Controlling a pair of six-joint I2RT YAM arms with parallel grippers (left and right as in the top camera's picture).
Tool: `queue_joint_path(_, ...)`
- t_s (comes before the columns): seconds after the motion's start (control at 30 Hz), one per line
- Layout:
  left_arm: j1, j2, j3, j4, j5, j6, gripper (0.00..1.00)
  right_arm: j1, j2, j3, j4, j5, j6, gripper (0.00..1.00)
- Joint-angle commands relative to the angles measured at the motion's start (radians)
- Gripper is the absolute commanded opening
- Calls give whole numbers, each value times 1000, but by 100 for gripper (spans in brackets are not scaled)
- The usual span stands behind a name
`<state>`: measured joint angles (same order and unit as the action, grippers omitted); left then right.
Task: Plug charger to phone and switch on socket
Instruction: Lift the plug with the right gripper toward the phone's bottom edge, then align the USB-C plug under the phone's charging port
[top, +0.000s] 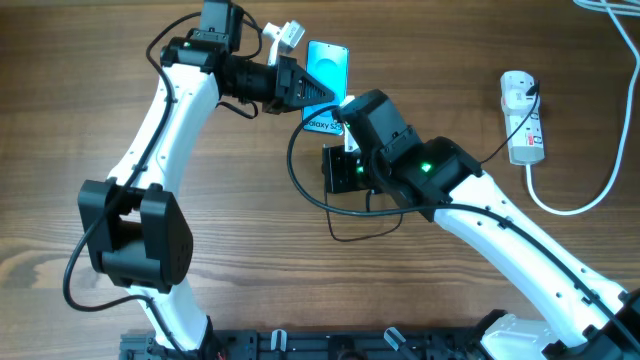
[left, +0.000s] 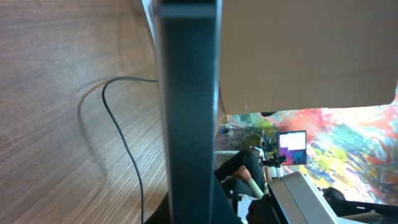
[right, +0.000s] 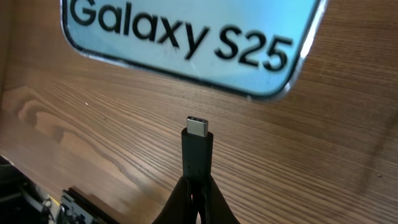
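Observation:
The phone (top: 328, 62) lies tilted at the top centre, cyan screen up, its "Galaxy S25" strip (right: 180, 31) at the near end. My left gripper (top: 300, 88) is shut on the phone's left side; in the left wrist view the phone's dark edge (left: 186, 112) runs straight up the frame. My right gripper (right: 198, 183) is shut on the charger's connector (right: 198, 149). Its silver tip points at the phone's near end, a short gap away. The charger's thin black cable (top: 296, 170) loops over the table. The socket (top: 524, 120) lies at the far right, clear of both arms.
A thick white cord (top: 590, 195) curves from the socket toward the right edge of the table. A black plug (top: 529, 92) sits on the socket's upper end. The right arm's body (top: 420, 165) covers the table just below the phone.

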<state>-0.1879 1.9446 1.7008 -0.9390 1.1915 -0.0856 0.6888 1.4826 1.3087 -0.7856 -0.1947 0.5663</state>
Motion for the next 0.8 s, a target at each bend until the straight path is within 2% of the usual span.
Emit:
queue_joint_path(0.0,3,-33,3,19,19,30,4,1,-4,45,5,-17,29,4)
queue_joint_path(0.77,2,-33,3,10,55,30,4,-4,-3,45,50,28,61,4)
